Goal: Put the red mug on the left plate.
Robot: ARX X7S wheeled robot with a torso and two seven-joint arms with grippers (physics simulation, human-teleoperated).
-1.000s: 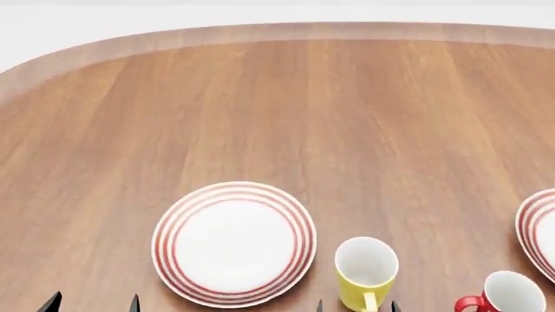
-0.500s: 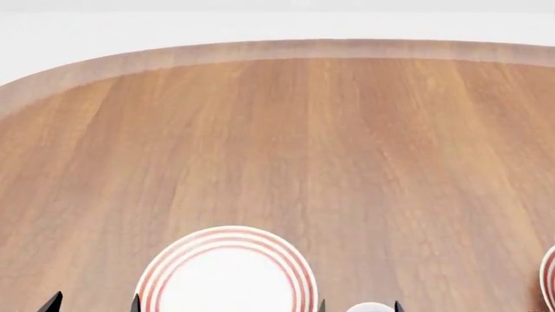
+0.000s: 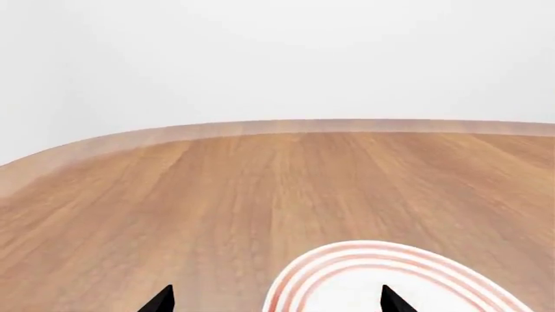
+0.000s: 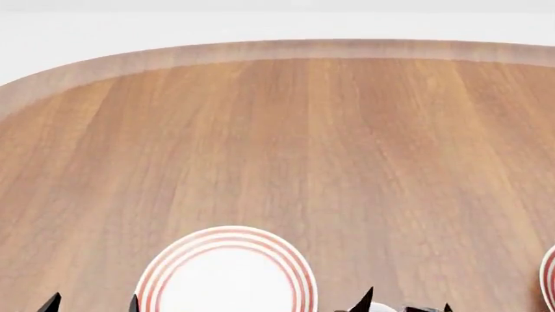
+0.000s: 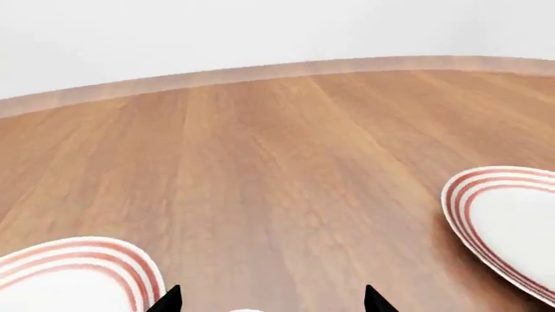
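We see a broad wooden desk (image 4: 347, 162) with a rounded far edge against a plain white background. The left plate (image 4: 227, 276), white with thin red rings around its rim, lies flat at the near edge of the head view, its lower part cut off by the frame. A sliver of a second ringed plate (image 4: 549, 276) shows at the right border, well apart from the first.

The red mug does not show in any view, so we cannot say where it stands. Only a small pale curve (image 4: 375, 307) peeks up at the bottom of the head view, between the dark tips there; we cannot tell which mug it belongs to.

The left end effector (image 3: 275, 300) appears as two black fingertips spread wide, one over bare wood and the other over the near part of the left plate (image 3: 399, 276); nothing sits between them, and its jaws stand apart. In the head view its tips (image 4: 91, 303) poke up just left of the plate.

The right end effector (image 5: 270, 300) likewise shows two black tips held apart with bare desk ahead of them, flanked by the left plate (image 5: 78, 270) on one side and the other plate (image 5: 511, 227) on the other. A faint white edge (image 5: 247, 310) sits at the frame border between the tips; we cannot identify it. In the head view its tips (image 4: 404, 304) rise at the bottom, right of the left plate.
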